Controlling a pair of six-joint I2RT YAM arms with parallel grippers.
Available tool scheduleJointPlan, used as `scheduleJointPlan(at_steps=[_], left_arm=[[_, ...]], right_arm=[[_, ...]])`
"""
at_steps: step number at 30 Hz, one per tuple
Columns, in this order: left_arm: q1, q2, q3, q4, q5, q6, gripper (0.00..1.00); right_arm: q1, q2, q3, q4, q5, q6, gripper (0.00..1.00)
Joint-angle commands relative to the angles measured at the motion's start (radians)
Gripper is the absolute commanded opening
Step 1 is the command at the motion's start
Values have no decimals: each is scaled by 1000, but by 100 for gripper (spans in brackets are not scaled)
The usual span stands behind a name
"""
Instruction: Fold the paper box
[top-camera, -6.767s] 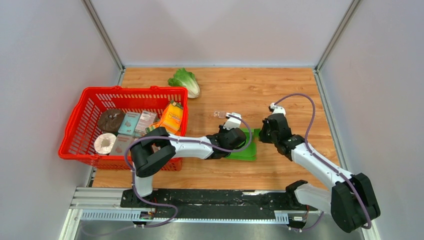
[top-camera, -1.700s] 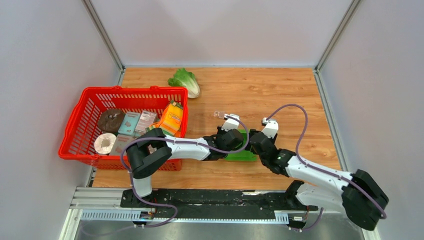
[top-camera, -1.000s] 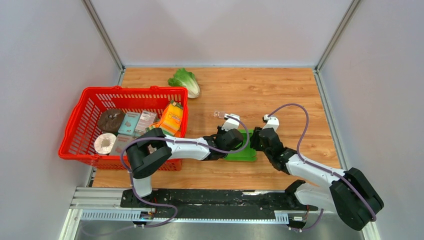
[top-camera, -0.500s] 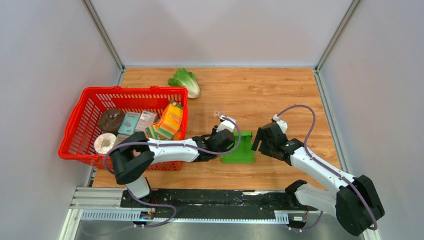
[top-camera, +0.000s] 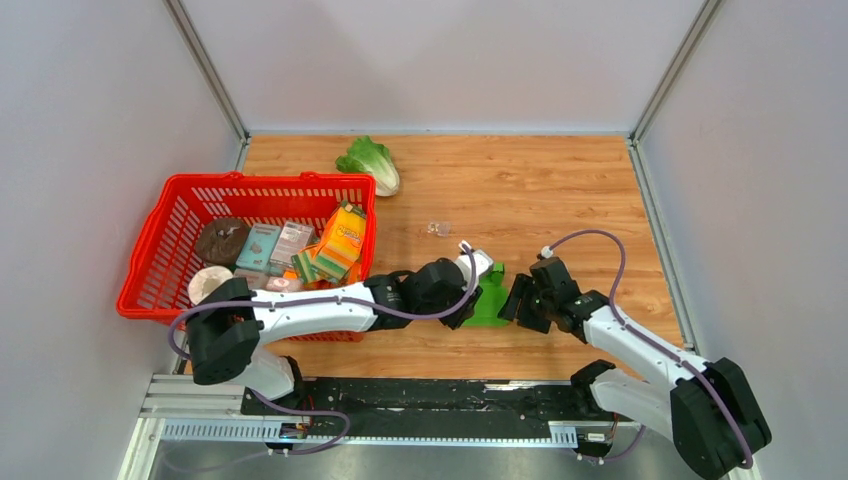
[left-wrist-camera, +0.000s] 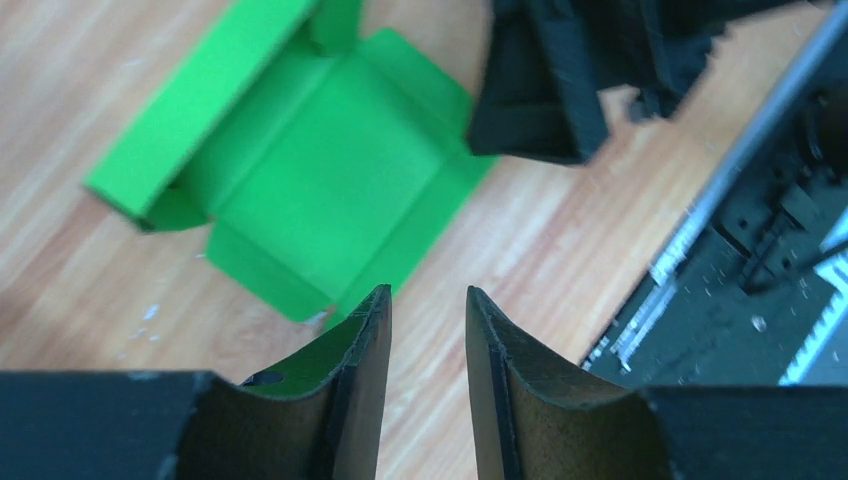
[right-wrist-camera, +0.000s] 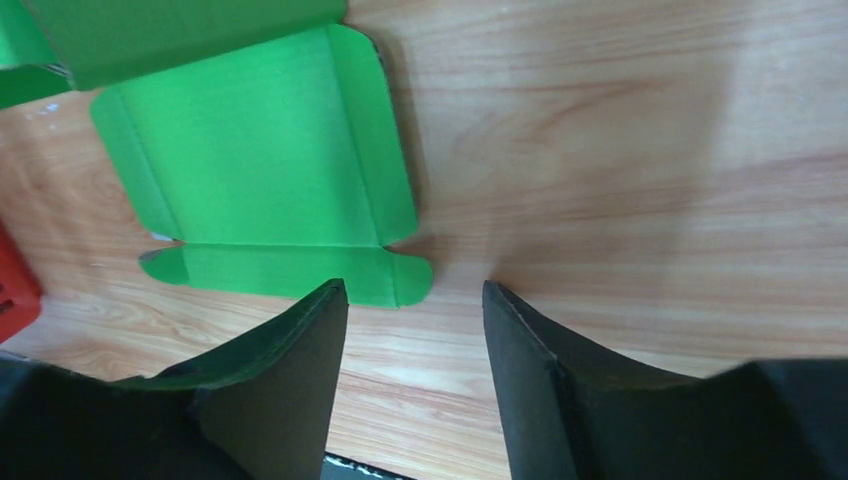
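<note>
Wooden table (top-camera: 560, 180) with two arms mounted at its near edge. A red basket (top-camera: 270, 180) stands on the left side of the table and holds several packets, among them an orange carton (top-camera: 345, 235) leaning against its right wall. The left arm (top-camera: 310, 308) reaches rightward along the basket's front wall. The right arm (top-camera: 640, 345) reaches leftward from the right, so that the two wrists face each other over the near middle of the table. The paper box (top-camera: 490, 305) lies on the wood between them, just right of the basket and well apart from the lettuce (top-camera: 370, 163) at the far edge. In the left wrist view it is a partly folded green sheet, with one long wall raised along its far side and the other panels and side flaps lying nearly flat. The left gripper (left-wrist-camera: 428, 300) hangs above the sheet's near corner, its fingers parted by a narrow gap with only bare wood between them. The right gripper (right-wrist-camera: 415, 290) stands beside the narrow flap with rounded tabs, its fingers set wide apart and holding nothing. Whether either gripper touches the card cannot be told. A small clear object (top-camera: 437, 228), too small to identify, lies on the wood beyond the box.
</note>
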Motion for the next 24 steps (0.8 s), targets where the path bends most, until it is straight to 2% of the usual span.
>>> scheduleJointPlan(at_steps=[1, 4, 6, 10, 12, 16, 19, 24], left_arm=[[-92, 31, 28, 16, 59, 114, 41], [-165, 67, 37, 11, -20, 180, 43], [-179, 79, 31, 30, -37, 180, 43], [-187, 82, 24, 54, -64, 160, 43], [-187, 97, 34, 44, -89, 177, 45], [-187, 131, 60, 10, -135, 239, 50], [-187, 159, 83, 7, -143, 307, 57], [-185, 225, 151, -33, -161, 422, 58]], right_arm=[[-5, 14, -45, 128, -47, 18, 54], [-16, 43, -59, 158, -49, 28, 45], [-22, 60, -65, 184, -79, 42, 41], [-34, 57, -74, 185, -90, 64, 25], [-40, 54, -82, 198, -78, 76, 21], [-66, 52, -71, 201, -99, 67, 0], [-83, 45, -56, 178, -144, 54, 0], [-109, -3, -39, 124, -228, 87, 0]])
